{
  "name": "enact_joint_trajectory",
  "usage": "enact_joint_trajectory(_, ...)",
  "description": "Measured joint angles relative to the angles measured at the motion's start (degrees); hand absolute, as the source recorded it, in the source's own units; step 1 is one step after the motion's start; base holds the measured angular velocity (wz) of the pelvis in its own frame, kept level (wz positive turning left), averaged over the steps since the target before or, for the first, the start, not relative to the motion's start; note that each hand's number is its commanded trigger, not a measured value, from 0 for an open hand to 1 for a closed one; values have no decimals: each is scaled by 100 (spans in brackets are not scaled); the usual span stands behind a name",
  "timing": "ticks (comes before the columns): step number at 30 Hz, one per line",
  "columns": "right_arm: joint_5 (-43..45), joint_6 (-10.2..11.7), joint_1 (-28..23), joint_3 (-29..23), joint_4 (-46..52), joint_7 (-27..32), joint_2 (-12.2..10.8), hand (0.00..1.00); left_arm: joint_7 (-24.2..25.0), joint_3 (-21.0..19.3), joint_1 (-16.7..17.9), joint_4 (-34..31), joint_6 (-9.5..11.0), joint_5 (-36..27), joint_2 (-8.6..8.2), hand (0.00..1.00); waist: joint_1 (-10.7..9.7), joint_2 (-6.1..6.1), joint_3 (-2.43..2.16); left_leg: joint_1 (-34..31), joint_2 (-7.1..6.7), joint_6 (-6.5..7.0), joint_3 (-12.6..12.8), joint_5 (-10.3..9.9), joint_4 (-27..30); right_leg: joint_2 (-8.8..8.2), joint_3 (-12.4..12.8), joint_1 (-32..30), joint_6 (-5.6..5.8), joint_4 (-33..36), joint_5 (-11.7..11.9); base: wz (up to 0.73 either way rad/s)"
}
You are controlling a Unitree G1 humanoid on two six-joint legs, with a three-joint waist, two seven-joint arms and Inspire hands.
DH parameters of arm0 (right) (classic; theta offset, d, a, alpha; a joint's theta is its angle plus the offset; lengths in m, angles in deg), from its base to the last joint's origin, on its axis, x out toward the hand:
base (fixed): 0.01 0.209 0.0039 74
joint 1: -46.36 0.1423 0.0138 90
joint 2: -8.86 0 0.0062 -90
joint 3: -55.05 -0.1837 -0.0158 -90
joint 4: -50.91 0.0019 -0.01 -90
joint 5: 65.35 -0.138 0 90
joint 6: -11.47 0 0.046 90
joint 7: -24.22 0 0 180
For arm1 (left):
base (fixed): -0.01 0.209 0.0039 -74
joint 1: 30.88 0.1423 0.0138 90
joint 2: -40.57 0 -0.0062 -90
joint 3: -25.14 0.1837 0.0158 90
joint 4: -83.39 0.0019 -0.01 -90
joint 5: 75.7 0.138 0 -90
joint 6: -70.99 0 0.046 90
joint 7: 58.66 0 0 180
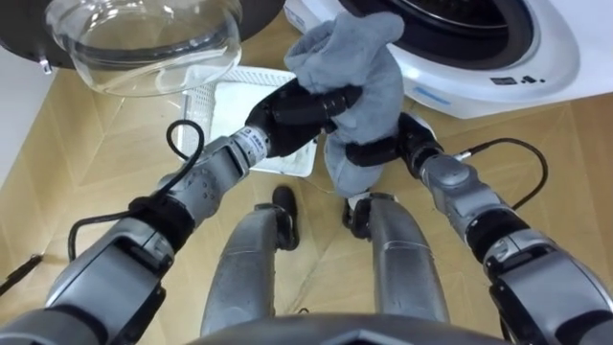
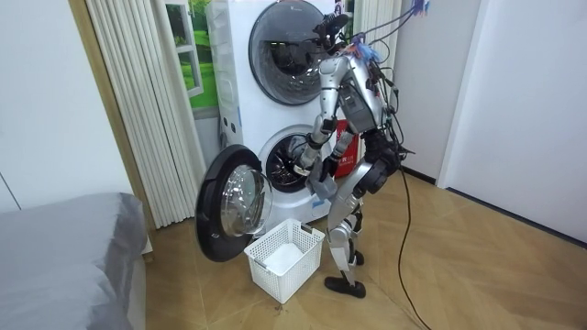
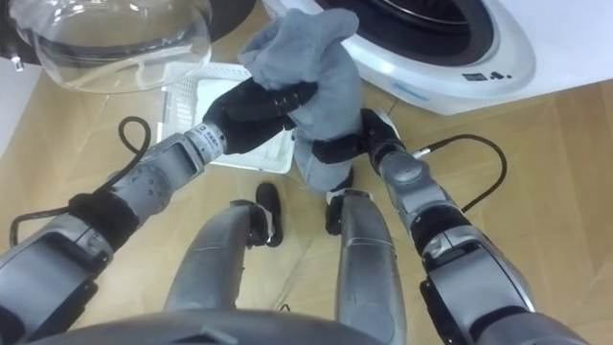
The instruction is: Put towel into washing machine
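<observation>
The left hand is shown clamped, and the right still closing, on the grey towel (image 1: 369, 67), which is held bunched in the air at the foot of the washer (image 1: 498, 57). The left hand (image 1: 302, 105) is curled round a fold in the upper part of the bundle; the right hand (image 1: 369, 153) is closing round its lower part, just beneath and to the right. The towel is thus coming to be gripped from two sides, its top standing above both hands and its tail hanging below the right one. It is seen just before the washer's open mouth but not yet inside it. The glass door (image 1: 144, 43) is swung wide to the left, and a white basket (image 1: 239, 96) is set on the floor (image 1: 86, 144) under the left hand. In the room view the robot is seen standing upright close before the lower of two stacked machines, the towel (image 2: 323, 186) held at the height of the opening.

The step in hand is judged to be a change of grip from the left hand to the right. The feed into the drum would then be best done with the bundle raised over the lower lip and pushed well in before the right hand's grasp is loosened. The hanging tail should be gathered, so that nothing is left draped over the rim.
</observation>
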Motion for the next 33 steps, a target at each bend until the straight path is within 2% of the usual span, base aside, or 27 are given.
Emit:
enact_joint_trajectory(1,-7,5,2,6,0,0,-4,100,0,-40,0,0,-32,-18,-2,57,36,11,-5,1,5,0,2,0,-1,7,5,0,-6,5,4,0)
enact_joint_trajectory(2,-35,11,3,13,0,-2,-3,100,-2,-44,0,0,-55,-94,0,0,59,13,-6,2,5,0,2,0,-1,8,6,0,-8,6,6,0)
enact_joint_trajectory(4,-115,75,6,8,-5,-8,-5,100,-7,-61,28,22,-78,-414,3,0,94,12,-6,2,6,-10,-6,6,-6,8,-1,0,-13,18,8,0)
enact_joint_trajectory(8,-103,119,30,-57,-17,155,-46,100,-43,-205,53,22,-84,-627,22,0,127,12,-6,-3,1,-14,-14,9,-12,3,-7,0,-13,2,8,1)
enact_joint_trajectory(11,-103,108,-32,-99,-30,417,-60,100,-86,-548,103,39,-91,-830,-95,0,225,9,-5,-4,6,-14,-17,9,-14,18,-5,5,-17,-13,13,0)
enact_joint_trajectory(14,-200,-12,-101,-167,-35,550,-57,100,-384,-866,148,186,-83,-1012,-222,0,280,8,-4,-11,-1,-29,-39,19,-58,18,-35,5,-29,-91,22,1)
enact_joint_trajectory(16,-290,-133,-138,-169,-117,633,-79,100,-690,-1192,330,434,-64,-1086,-336,0,318,0,-8,-10,-3,-39,-57,25,-95,18,-49,5,-30,-80,21,2)
enact_joint_trajectory(21,-564,-377,-220,-343,-362,930,-58,100,-1603,-1723,584,835,54,-1087,-345,0,440,-25,2,-14,-19,-40,-54,34,-135,3,-58,-12,-27,-80,17,1)
enact_joint_trajectory(24,-819,-390,-47,-517,-674,1004,-151,100,-2177,-1982,562,1057,188,-869,-387,0,440,-175,-2,-52,-91,-45,-85,79,-168,-25,-73,-49,-30,-83,18,6)
enact_joint_trajectory(26,-978,-403,0,-619,-803,1003,-175,100,-2464,-2095,582,1140,197,-698,-453,0,441,-225,-10,-88,-95,-46,-127,82,-137,-26,-103,-47,-31,-88,20,10)
enact_joint_trajectory(28,-1319,-505,9,-773,-843,1031,-156,100,-2815,-2092,588,1266,196,-412,-541,0,455,-261,-7,-102,-123,-27,-147,99,-145,-63,-135,-48,-26,-84,22,10)
enact_joint_trajectory(33,-1881,-637,45,-959,-1028,1047,-88,100,-3305,-2090,554,1599,168,19,-689,0,512,-269,-5,-104,-123,-3,-146,118,-169,-94,-130,-45,-4,-85,35,2)
